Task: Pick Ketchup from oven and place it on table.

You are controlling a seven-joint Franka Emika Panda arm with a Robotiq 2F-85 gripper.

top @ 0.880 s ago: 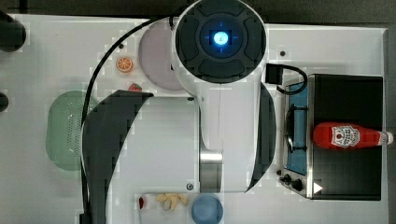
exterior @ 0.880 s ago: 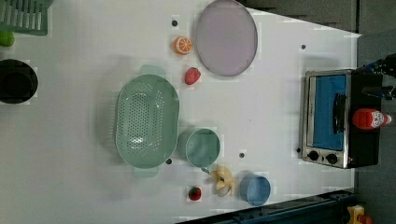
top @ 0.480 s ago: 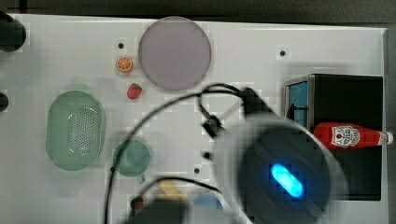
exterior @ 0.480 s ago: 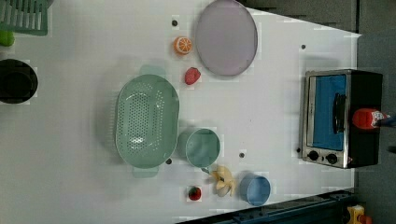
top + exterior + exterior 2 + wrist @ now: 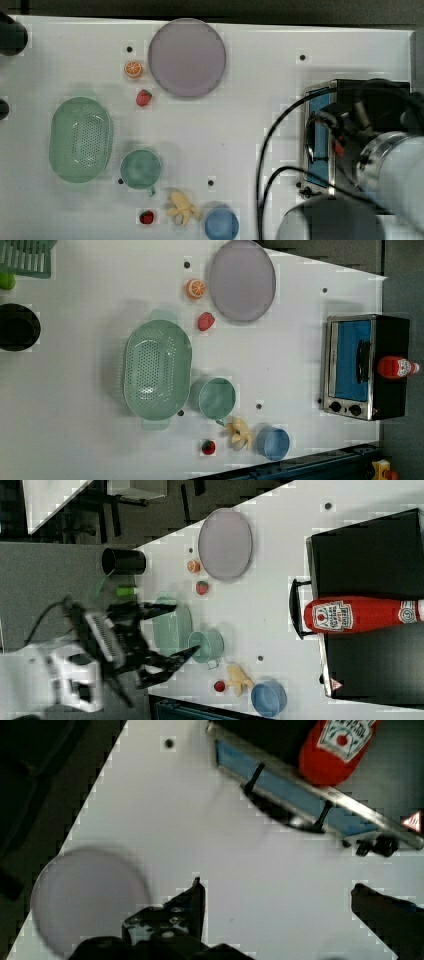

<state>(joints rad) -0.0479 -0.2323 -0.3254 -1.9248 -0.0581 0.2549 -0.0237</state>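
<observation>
At the upper right of the wrist view, the ketchup (image 5: 336, 750) lies sideways on the oven (image 5: 305, 795), and our fingers (image 5: 192, 905) are spread wide, empty, well short of it.

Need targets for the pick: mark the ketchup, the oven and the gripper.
ketchup (image 5: 350, 615), right view, red body.
oven (image 5: 354, 360), left view, glass door.
gripper (image 5: 277, 907), wrist view, gap between open fingers.

Oven (image 5: 320, 115) top largely hidden by blurred arm (image 5: 395, 170) in top view. Ketchup (image 5: 340, 750) cap end cut off in wrist view.
</observation>
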